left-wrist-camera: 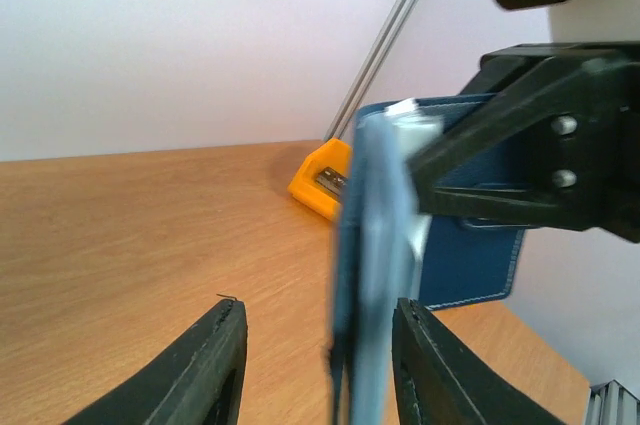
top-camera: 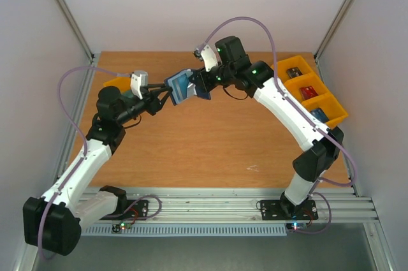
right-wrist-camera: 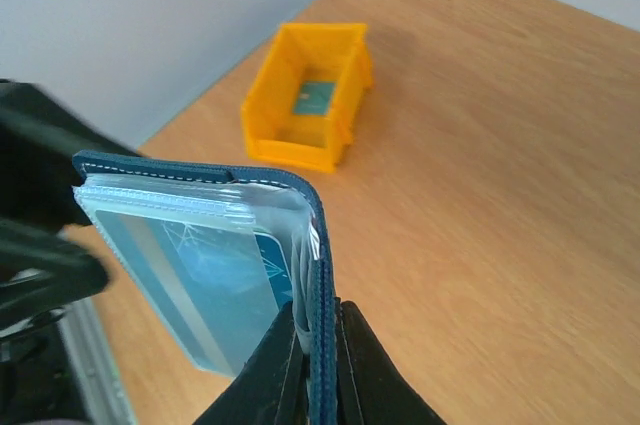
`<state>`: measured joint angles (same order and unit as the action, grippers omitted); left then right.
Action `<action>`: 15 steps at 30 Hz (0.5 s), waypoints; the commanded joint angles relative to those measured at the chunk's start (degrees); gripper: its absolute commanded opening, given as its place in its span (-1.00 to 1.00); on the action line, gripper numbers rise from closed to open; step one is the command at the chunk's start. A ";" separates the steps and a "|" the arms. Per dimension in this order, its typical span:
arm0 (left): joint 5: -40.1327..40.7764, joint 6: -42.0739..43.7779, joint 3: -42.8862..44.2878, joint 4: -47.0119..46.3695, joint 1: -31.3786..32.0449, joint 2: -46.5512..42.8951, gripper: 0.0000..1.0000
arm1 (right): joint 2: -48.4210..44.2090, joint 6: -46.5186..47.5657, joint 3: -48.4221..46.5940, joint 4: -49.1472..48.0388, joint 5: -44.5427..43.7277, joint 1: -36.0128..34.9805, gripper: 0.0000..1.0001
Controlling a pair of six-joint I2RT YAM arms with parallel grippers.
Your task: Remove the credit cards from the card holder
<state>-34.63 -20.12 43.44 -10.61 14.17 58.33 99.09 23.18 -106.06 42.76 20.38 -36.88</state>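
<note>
Navy card holder (top-camera: 186,86) is hanging above the table (top-camera: 191,150), with the right gripper (right-wrist-camera: 318,330) clamping it. The left gripper (left-wrist-camera: 318,315) is gaping around likely-slippery sleeves (left-wrist-camera: 365,275). Light, stiff credit cards (right-wrist-camera: 215,270) are probably needing an edge pinch.

Yellow bins (top-camera: 284,67); wooden table (top-camera: 210,146)

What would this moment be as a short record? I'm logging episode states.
card holder: open, held above the table
right claw: shut on the navy cover's edge
left claw: open, sleeves between its fingers
credit cards: a bluish one visible inside the sleeves
yellow bin: on table, a card inside
</note>
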 commanded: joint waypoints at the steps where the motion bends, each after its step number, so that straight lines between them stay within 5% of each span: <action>1: -1.50 0.37 -0.67 -3.02 -0.56 -1.00 -0.17 | -3.86 1.07 0.47 -3.74 10.51 0.50 -0.98; 15: -1.40 0.78 -1.24 -3.20 -1.42 -1.45 -0.25 | -4.82 2.66 0.41 -3.27 21.51 2.60 -0.98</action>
<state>-35.27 -19.51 43.31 -10.98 12.99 57.98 96.84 24.60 -105.58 41.58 34.79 -34.63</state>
